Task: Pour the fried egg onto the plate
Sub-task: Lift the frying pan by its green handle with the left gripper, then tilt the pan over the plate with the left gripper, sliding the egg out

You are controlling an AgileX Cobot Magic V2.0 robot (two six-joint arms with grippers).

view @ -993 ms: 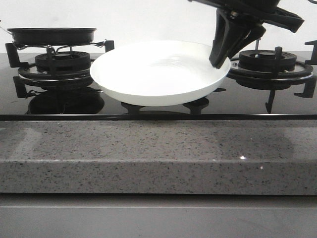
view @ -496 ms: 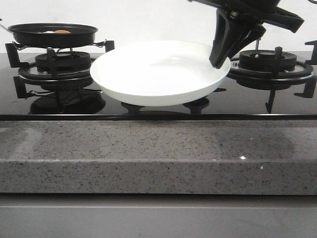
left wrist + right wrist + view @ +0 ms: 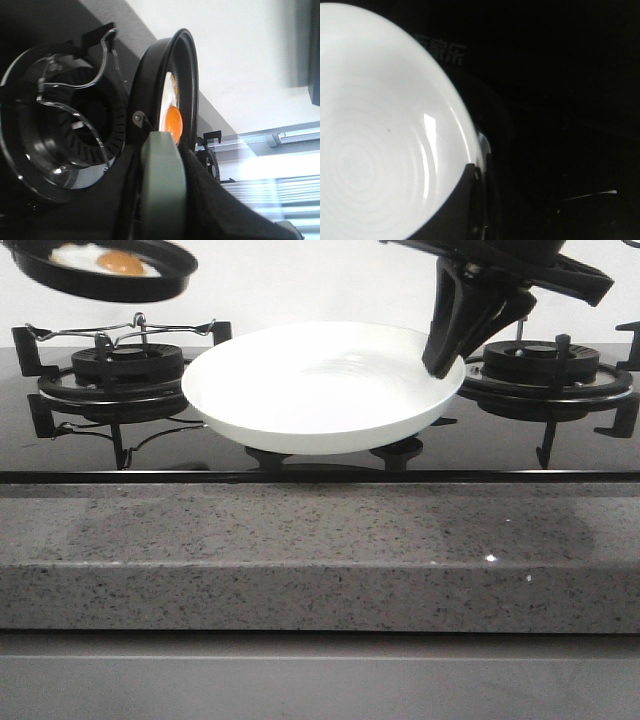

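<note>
The pan (image 3: 105,268) is lifted clear of the left burner (image 3: 125,375) and hangs above it, at the upper left of the front view, tilted so that its inside shows. The egg (image 3: 108,260) lies inside the pan, yolk (image 3: 121,262) up. In the left wrist view the pan (image 3: 165,95) is seen edge-on, with the egg (image 3: 171,112) against its inner face and the yolk (image 3: 173,122) toward the handle (image 3: 160,185). The handle runs into the foreground, where the left tool grips it. The left tool is together on the handle, holding the pan up.

The plate (image 3: 320,385) sits at the centre of the hob (image 3: 300,455), between the two burners, tilted with its far rim higher. It holds nothing. The right tool (image 3: 452,350) comes down from the upper right and meets the plate's right rim. The right wrist view shows a dark finger (image 3: 457,205) lying over the plate's (image 3: 375,150) rim, but the opposite finger is lost in shadow. Whether the tool is clamped on the rim cannot be told.

The right burner (image 3: 540,365) stands bare behind the right arm. The grey speckled worktop (image 3: 320,555) runs along the front of the hob. Pan and plate are well apart.
</note>
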